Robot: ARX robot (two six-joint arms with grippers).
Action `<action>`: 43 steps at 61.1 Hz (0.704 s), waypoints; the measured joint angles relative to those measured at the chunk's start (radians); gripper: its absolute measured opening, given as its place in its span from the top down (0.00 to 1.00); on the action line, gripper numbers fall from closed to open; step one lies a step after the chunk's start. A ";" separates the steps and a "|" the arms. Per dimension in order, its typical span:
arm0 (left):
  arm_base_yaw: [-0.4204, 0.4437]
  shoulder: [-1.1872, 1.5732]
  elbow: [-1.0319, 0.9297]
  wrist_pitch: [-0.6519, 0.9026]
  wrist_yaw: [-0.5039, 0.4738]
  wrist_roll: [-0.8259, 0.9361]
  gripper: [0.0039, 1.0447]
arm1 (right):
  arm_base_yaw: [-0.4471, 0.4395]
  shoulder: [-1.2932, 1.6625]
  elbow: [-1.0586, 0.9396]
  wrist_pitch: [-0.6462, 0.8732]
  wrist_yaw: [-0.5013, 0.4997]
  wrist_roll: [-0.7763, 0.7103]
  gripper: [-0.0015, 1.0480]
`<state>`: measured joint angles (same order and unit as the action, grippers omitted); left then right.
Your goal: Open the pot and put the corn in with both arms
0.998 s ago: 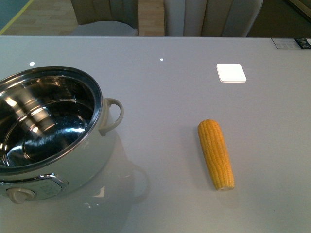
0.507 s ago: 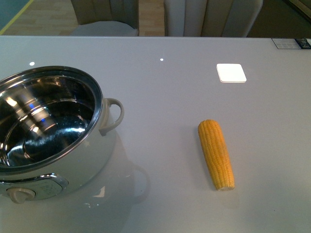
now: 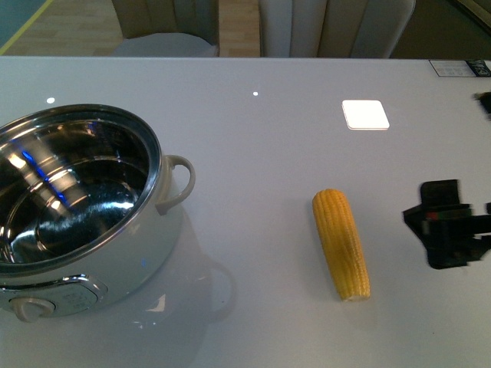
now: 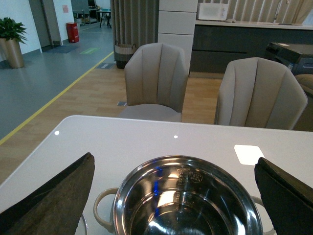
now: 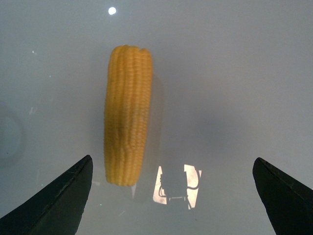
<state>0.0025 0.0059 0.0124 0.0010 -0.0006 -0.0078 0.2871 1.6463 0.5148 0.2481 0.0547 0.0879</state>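
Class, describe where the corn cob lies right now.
In the front view the corn lies flat on the grey table, right of the open pot and left of the right gripper, touching neither.

My left claw (image 4: 173,157) has both dark fingers (image 4: 54,196) spread wide, one off each side of the pot (image 4: 195,196). The pot's uncovered, shiny steel inside, with a looped handle (image 4: 103,209) showing. It sits on the white table (image 4: 122,137), and there are two beige chairs (image 4: 156,78) behind it.
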 joint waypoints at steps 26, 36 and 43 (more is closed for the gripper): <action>0.000 0.000 0.000 0.000 0.000 0.000 0.06 | 0.084 0.423 0.199 0.103 0.014 0.024 0.08; 0.000 0.000 0.000 0.000 0.000 0.000 0.06 | 0.072 0.543 0.251 0.100 0.016 0.011 0.08; 0.000 0.000 0.000 0.000 0.000 0.000 0.06 | 0.072 0.587 0.278 0.091 0.016 0.002 0.08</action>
<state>0.0025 0.0059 0.0124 0.0010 -0.0002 -0.0078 0.3595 2.2330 0.7925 0.3393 0.0711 0.0895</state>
